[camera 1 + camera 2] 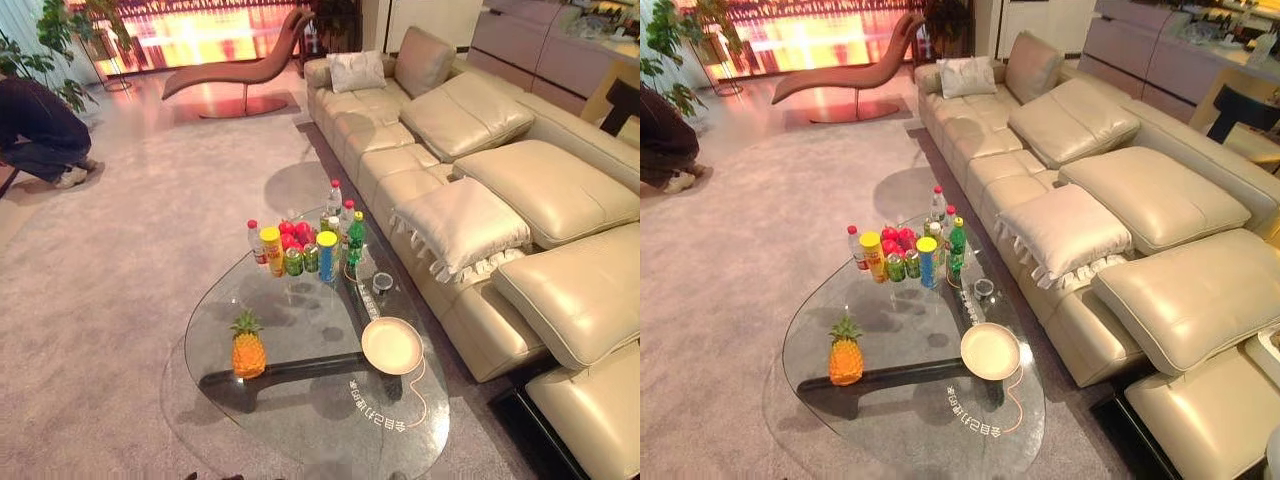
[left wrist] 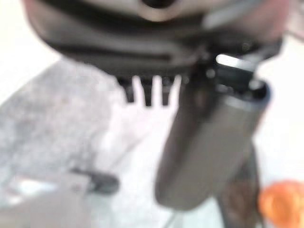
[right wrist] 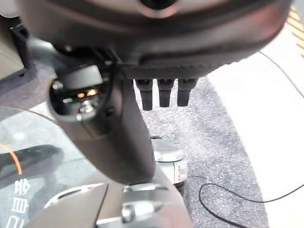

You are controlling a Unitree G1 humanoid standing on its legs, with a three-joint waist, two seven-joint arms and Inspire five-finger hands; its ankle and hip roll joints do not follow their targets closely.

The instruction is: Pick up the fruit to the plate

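Note:
A small orange pineapple (image 1: pixel 248 348) with a green crown stands upright on the near left part of the glass coffee table (image 1: pixel 310 312). A round cream plate (image 1: pixel 391 345) lies bare on the table's near right side. Red fruits (image 1: pixel 296 235) are piled at the far end behind cans and bottles. My left hand (image 2: pixel 152 42) hangs open above the floor, fingers straight, with an orange blur (image 2: pixel 280 204) beside it. My right hand (image 3: pixel 166 42) is open too, holding nothing, beside the table's glass edge (image 3: pixel 28 142).
Several bottles and cans (image 1: pixel 320 250) crowd the table's far end, and a small glass dish (image 1: pixel 383 283) sits near the plate. A long beige sofa (image 1: pixel 480 200) runs close along the table's right side. A person (image 1: pixel 40 130) crouches at the far left, and a lounge chair (image 1: pixel 240 70) stands beyond.

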